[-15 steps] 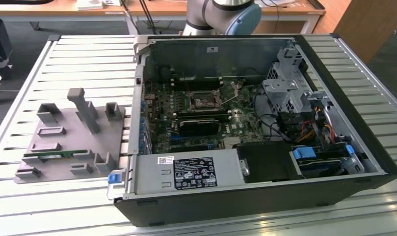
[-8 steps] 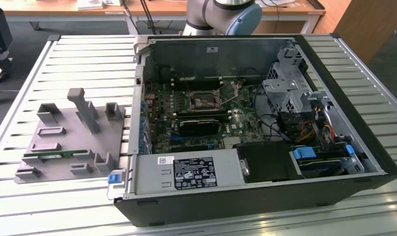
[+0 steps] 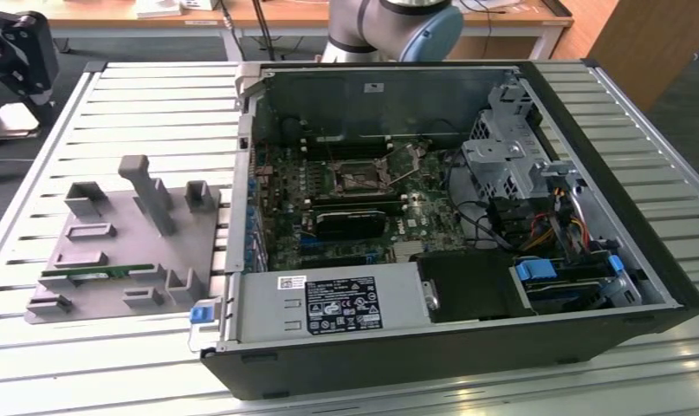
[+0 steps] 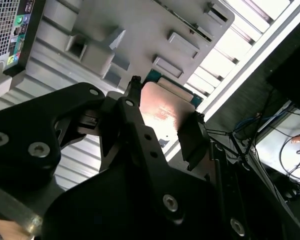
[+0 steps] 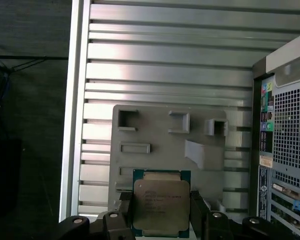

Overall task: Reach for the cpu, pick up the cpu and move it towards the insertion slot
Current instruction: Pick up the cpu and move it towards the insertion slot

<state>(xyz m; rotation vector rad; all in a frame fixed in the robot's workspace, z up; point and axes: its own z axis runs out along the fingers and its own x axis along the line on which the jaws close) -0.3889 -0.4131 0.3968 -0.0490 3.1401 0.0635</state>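
My gripper (image 5: pixel 161 211) clamps the cpu (image 5: pixel 160 204) by two opposite edges, over the grey fixture plate (image 5: pixel 155 132). The insertion slot (image 3: pixel 359 179) sits mid-frame in the exterior view. I judge the cpu light, stiff and fragile underneath: edges only.

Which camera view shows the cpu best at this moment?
The first wrist view: the cpu faces the camera squarely, its metal top plain, clamped by the gripper. The second wrist view shows it slanted, washed by glare, partly behind a finger. The exterior view gives the insertion slot.
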